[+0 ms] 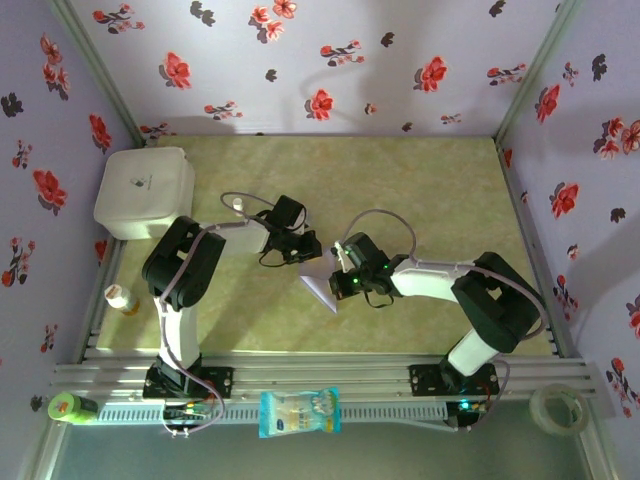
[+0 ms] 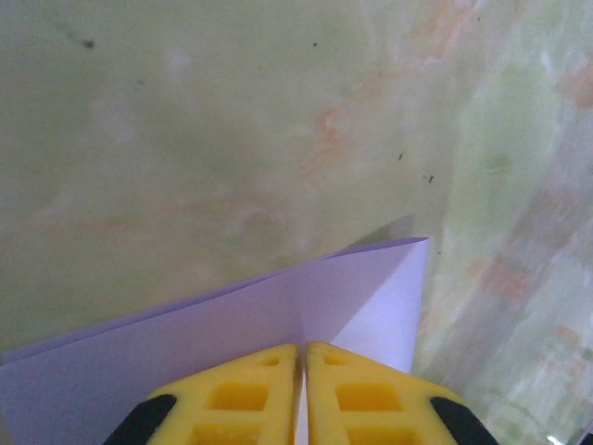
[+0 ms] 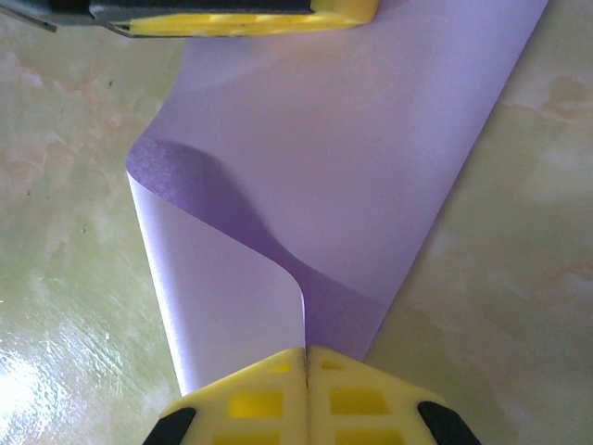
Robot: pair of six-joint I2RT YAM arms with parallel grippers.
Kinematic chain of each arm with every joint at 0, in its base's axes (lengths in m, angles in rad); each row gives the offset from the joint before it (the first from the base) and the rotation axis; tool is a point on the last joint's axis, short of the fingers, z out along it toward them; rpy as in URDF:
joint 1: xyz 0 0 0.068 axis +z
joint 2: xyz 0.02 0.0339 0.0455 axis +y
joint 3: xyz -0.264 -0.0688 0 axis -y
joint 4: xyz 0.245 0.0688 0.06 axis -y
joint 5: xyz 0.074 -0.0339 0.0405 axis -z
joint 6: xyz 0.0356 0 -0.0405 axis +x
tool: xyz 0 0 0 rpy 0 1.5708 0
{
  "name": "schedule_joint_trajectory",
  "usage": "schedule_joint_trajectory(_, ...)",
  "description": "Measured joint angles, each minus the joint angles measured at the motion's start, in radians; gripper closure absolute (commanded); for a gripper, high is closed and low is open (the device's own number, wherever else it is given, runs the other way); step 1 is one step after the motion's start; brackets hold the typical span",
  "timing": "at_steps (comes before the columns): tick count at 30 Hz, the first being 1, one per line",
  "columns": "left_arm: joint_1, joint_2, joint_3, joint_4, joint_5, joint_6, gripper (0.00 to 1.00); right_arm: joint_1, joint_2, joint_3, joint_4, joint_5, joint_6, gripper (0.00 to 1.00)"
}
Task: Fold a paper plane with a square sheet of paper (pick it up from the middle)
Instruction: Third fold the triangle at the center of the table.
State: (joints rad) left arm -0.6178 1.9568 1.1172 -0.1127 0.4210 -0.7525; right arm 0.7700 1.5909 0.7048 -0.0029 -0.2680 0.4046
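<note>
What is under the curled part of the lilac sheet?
More of the lilac sheet, in shadow; the right gripper pinches the curl. Green table surrounds it; anything beneath is covered.

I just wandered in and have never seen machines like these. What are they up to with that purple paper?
Two robot arms are handling one pale lilac sheet of paper over the middle of the green table. The left gripper is pinched shut on one side of it, and the right gripper is pinched shut on the other. Near the right gripper the paper curls over in a soft bend that is not pressed flat. It is no plane yet.
</note>
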Motion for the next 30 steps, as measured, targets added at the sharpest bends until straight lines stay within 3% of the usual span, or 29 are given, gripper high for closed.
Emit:
schedule_joint_trajectory(19,0.0,0.0,0.0,0.0,0.0,0.0,0.88,-0.001,0.032,0.008,0.001,0.004,0.0,1.0)
schedule_joint_trajectory(30,-0.004,-0.014,0.051,-0.064,-0.028,0.001,0.82,-0.001,0.033,0.008,0.002,0.006,0.0,1.0)
